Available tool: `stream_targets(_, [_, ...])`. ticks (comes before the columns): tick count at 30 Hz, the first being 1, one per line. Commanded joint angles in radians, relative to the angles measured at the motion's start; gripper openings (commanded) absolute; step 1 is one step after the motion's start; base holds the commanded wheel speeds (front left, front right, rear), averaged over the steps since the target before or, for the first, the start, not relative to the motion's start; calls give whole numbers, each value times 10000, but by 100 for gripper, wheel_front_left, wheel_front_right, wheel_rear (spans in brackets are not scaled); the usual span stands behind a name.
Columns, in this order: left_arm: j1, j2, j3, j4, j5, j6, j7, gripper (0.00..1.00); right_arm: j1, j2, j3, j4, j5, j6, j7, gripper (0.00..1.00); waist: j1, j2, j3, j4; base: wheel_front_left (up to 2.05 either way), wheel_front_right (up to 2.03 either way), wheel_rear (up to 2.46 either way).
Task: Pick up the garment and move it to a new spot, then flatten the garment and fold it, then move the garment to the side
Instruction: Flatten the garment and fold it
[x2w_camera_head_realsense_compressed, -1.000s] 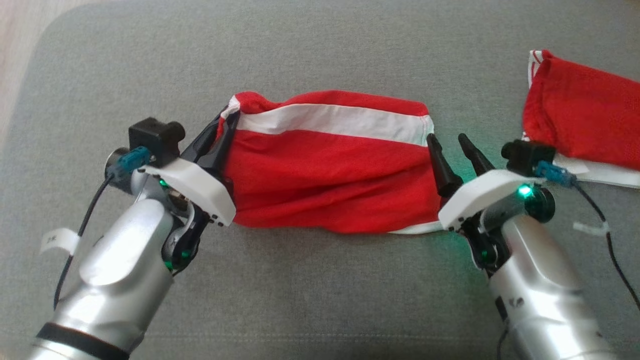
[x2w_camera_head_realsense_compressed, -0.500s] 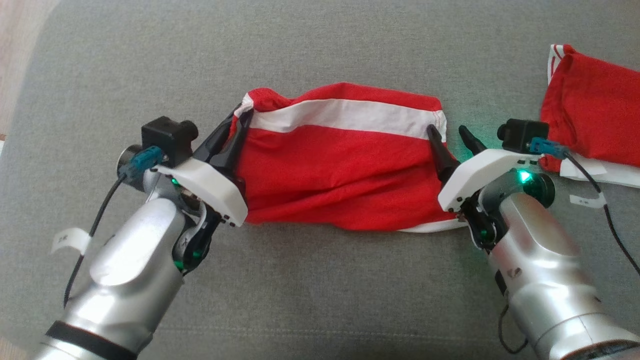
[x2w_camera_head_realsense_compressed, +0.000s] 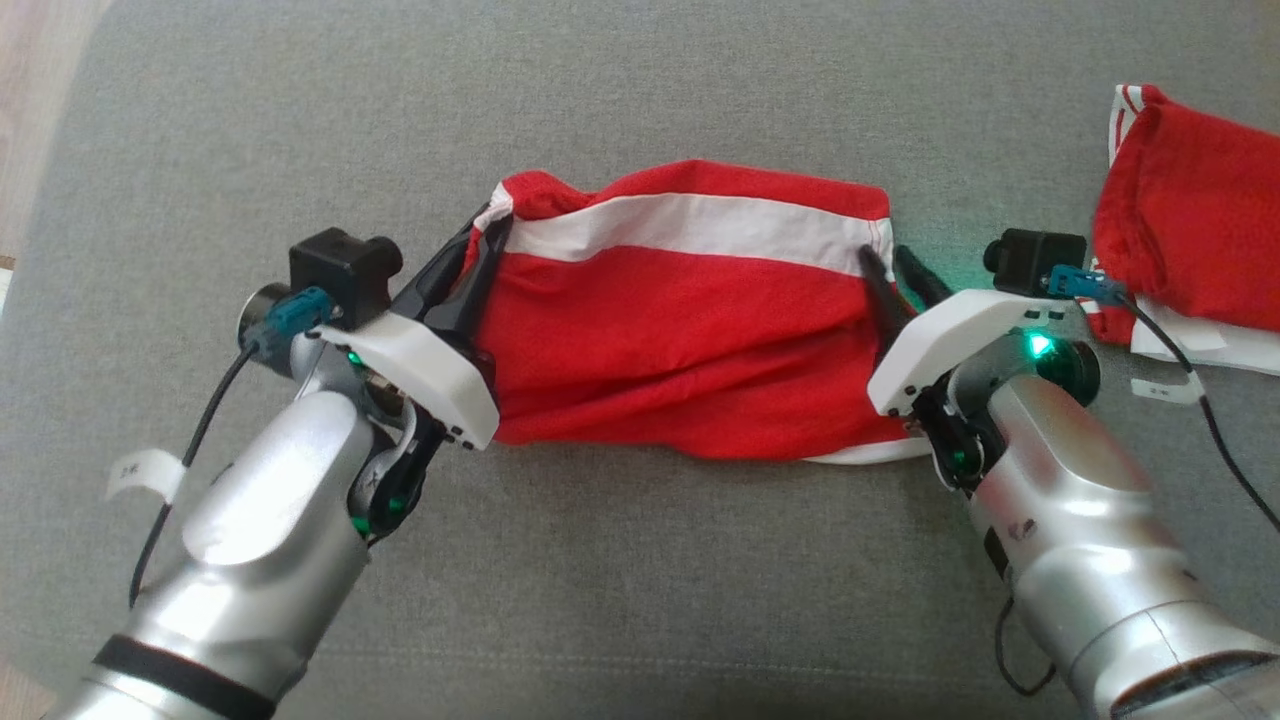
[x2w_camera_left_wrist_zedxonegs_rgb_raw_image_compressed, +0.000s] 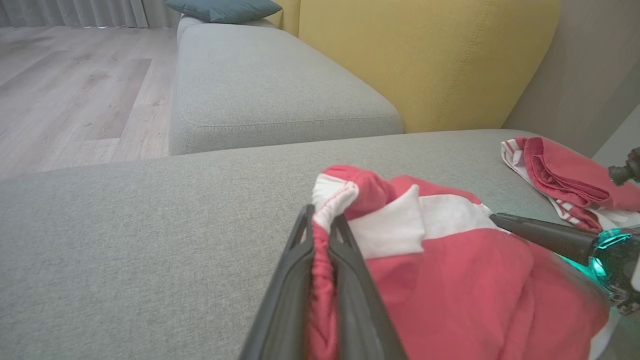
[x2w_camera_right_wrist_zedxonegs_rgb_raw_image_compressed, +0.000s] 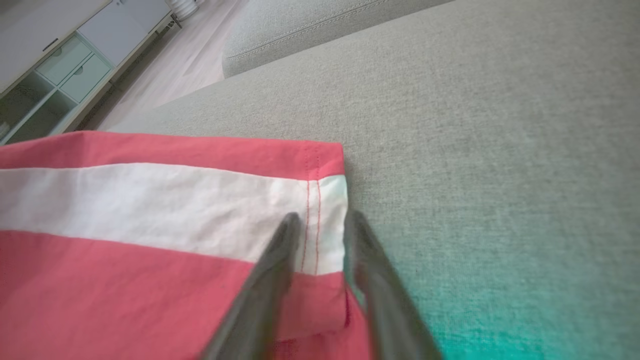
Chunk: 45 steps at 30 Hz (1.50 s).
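Note:
A red garment (x2w_camera_head_realsense_compressed: 690, 340) with a white stripe lies spread on the grey sofa seat (x2w_camera_head_realsense_compressed: 640, 100). My left gripper (x2w_camera_head_realsense_compressed: 490, 225) is shut on its bunched left edge; in the left wrist view the red fabric (x2w_camera_left_wrist_zedxonegs_rgb_raw_image_compressed: 450, 280) is pinched between the fingers of my left gripper (x2w_camera_left_wrist_zedxonegs_rgb_raw_image_compressed: 322, 215). My right gripper (x2w_camera_head_realsense_compressed: 885, 255) is at the garment's right hem, jaws still apart. In the right wrist view, one finger of that gripper (x2w_camera_right_wrist_zedxonegs_rgb_raw_image_compressed: 322, 217) lies over the white stripe of the garment (x2w_camera_right_wrist_zedxonegs_rgb_raw_image_compressed: 150, 200) and the other lies off the hem.
A second red and white cloth (x2w_camera_head_realsense_compressed: 1190, 250) lies folded at the far right of the seat. A yellow backrest (x2w_camera_left_wrist_zedxonegs_rgb_raw_image_compressed: 425, 60) rises behind the sofa. Wooden floor (x2w_camera_head_realsense_compressed: 40, 100) borders the seat's left edge. A pale cabinet (x2w_camera_right_wrist_zedxonegs_rgb_raw_image_compressed: 60, 65) stands beyond.
My right gripper has moved forward to the garment's right hem and its jaws have narrowed around it. The left gripper keeps its hold. The head view has shifted slightly.

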Motion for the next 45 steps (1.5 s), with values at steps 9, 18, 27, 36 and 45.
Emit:
stream_targets(9, [-555,291,411,-80,9,31,-95,0,-490,116,542,-28,462,21,-690,0,0,-1,-116,-71,0,0,0])
stream_targets(18, [-441,344,483,-66,-35,133,-160,0,-614,45,587,204,238,21,-1243,0,0,-1,-324,-249,0,0,0])
stream_targets(27, [173,477,643,-23,-203,332,-232,0,225,-20,-399,-821,-842,21,-1841,0,0,-1,-869,-805,0,0,0])
stream_targets(36, [1172,567,1175,262,-546,675,-303,0,3490,107,-2171,-4564,-3032,21,-1849,0,0,-1,-1291,-1473,0,0,0])
stream_targets(45, [1747,332,1655,289,-434,667,-324,0,5180,114,-2223,-6512,-3039,21,-1850,100,0,-1,-1505,-1602,0,0,0])
